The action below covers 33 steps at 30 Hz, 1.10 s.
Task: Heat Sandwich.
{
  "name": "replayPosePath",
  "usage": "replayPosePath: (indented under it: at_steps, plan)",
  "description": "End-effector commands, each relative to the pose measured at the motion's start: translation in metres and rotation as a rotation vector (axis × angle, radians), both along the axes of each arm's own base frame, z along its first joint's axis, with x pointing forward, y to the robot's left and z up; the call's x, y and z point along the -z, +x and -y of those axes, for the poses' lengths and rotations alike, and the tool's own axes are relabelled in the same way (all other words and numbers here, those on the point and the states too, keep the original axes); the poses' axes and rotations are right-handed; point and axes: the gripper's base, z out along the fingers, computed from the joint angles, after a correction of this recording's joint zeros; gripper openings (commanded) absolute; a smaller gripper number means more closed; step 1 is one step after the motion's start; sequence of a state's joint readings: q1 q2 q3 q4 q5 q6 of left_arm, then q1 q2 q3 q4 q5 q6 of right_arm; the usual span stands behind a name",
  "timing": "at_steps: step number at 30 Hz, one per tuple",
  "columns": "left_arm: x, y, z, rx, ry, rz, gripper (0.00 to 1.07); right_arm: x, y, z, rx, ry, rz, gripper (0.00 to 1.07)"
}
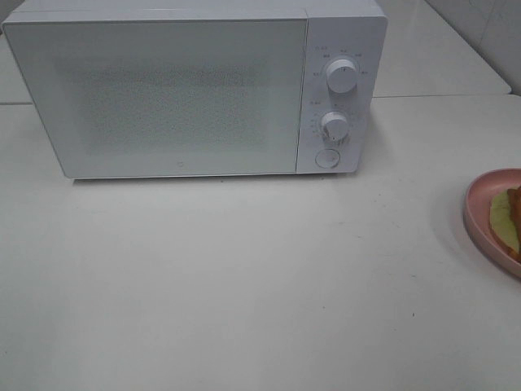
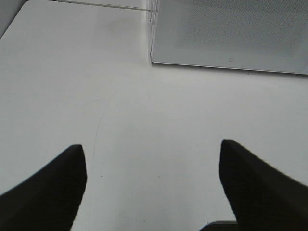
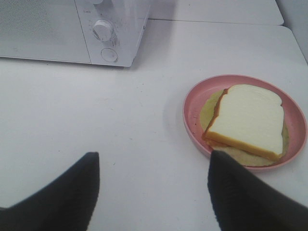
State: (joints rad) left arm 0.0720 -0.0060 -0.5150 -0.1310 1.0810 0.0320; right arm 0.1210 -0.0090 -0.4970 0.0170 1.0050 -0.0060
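Mostly white on my screens, with one pink and orange patch beside the oven.

I see a boxy white microwave whose door carries a fine grey speckled dot pattern; its two round white knobs are ringed with tiny grey markings. It sits on a plain off-white table. To the right of the microwave, a round pink plate holds the square sandwich: white bread, orange-brown crust, pale yellow-green filling. My left gripper's and right gripper's fingers are matte black.
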Motion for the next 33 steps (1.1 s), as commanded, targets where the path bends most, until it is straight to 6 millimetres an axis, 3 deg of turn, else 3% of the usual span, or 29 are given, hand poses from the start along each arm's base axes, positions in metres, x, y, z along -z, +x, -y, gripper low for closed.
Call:
replayPosePath:
  at_steps: [1, 33]
  plan:
    - [-0.0004, -0.0021, 0.0003, -0.006, -0.006, 0.031, 0.72, 0.0, -0.0026, 0.0007, 0.004, -0.001, 0.029, 0.64]
    - [-0.0005, -0.0021, 0.0003, -0.006, -0.006, 0.032, 0.72, 0.0, -0.0026, 0.0007, 0.004, -0.001, 0.029, 0.64]
